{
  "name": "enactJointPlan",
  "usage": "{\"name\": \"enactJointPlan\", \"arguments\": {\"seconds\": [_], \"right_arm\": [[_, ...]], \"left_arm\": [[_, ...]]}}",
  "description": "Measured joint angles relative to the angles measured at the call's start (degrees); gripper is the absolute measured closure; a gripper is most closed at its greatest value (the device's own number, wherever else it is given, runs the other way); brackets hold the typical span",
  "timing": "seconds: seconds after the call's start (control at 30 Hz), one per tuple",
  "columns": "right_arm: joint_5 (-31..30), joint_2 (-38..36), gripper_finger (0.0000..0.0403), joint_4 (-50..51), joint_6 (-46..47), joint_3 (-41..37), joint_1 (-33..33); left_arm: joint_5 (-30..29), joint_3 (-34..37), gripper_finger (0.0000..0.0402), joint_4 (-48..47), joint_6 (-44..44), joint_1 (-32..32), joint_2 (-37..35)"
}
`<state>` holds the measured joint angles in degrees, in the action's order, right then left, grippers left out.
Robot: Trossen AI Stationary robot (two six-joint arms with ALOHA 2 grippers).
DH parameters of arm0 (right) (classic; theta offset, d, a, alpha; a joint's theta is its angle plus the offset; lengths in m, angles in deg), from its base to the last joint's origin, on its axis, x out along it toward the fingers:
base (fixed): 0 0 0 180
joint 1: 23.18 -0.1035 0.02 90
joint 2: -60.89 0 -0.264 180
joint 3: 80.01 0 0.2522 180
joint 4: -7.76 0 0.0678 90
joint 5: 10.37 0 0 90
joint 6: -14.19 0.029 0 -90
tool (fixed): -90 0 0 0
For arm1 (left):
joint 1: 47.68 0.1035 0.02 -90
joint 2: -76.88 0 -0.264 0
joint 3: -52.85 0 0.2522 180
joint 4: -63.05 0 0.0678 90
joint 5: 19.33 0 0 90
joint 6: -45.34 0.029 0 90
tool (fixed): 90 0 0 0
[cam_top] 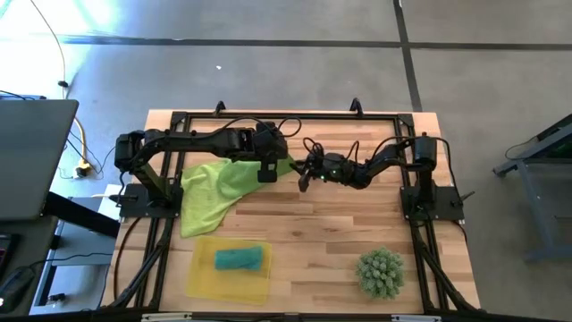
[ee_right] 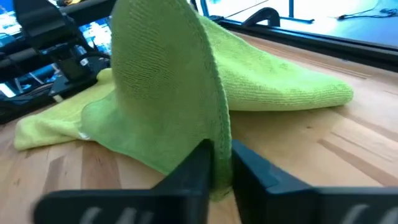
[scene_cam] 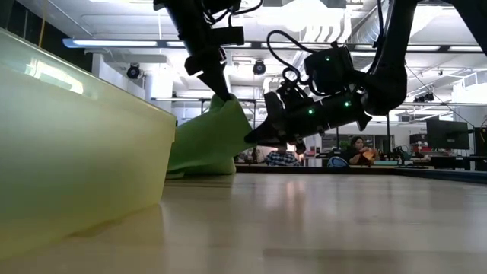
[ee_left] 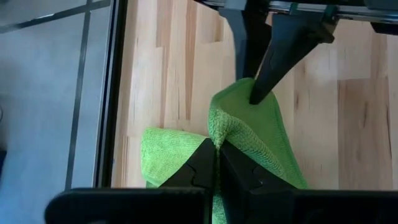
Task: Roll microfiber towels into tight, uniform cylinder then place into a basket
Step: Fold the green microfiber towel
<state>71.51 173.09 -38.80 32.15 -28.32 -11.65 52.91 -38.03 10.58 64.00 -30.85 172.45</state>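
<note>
A lime-green microfiber towel [cam_top: 214,192] lies left of the table's middle, and its right end is pulled up into a peak [scene_cam: 221,114]. My left gripper [ee_left: 217,155] is shut on that peak from above. My right gripper [ee_right: 219,168], just right of the peak and lower, is shut on the towel's edge. The towel's left part [ee_right: 56,124] rests on the wood. The yellow basket [cam_top: 201,277] stands near the front edge with a teal rolled towel [cam_top: 241,259] lying in it. My left gripper pinches a raised hemmed fold of the towel [ee_left: 214,130] between its two fingers, slanting down from the table's left. The cloth hangs from the fingers like a tent, its lower part on the table. My right gripper pinches the towel's hemmed edge [ee_right: 222,146] between its two fingers, coming nearly level from the table's right. The edge runs upright through the fingers, just below the left gripper's hold.
A green fuzzy ball-like object [cam_top: 382,271] sits near the front right. The basket's wall [scene_cam: 76,152] fills the low view's left. Bare wood lies between the basket and the fuzzy object. The black frame rails [cam_top: 286,116] run around the table.
</note>
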Motion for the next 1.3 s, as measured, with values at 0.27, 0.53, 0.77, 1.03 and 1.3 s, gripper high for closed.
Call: {"name": "enactJointPlan", "arguments": {"seconds": [0.27, 0.53, 0.77, 1.03, 1.3], "right_arm": [[7.1, -1.1, 0.0398, 2.0, 0.1, 0.0, 0.1], [13.5, -12.2, 0.0401, 25.6, -2.8, 0.0, 0.1], [14.8, -28.0, 0.0402, 53.5, -6.7, -0.1, -0.1], [14.1, -44.4, 0.0402, 77.4, -13.3, -0.1, -2.0], [8.8, -53.8, 0.0403, 87.8, -15.4, -0.1, -4.8]], "left_arm": [[-1.2, 0.0, 0.0394, 0.0, -8.7, 0.0, 0.0], [0.3, 0.0, 0.0342, 0.0, -17.2, -0.2, 0.0], [10.4, 0.0, 0.0296, 0.2, -21.2, -0.7, 0.0], [14.4, 0.0, 0.0278, 7.3, -12.5, -3.4, 0.0], [16.3, -0.1, 0.0286, 15.5, -4.9, -4.6, 2.0]]}}
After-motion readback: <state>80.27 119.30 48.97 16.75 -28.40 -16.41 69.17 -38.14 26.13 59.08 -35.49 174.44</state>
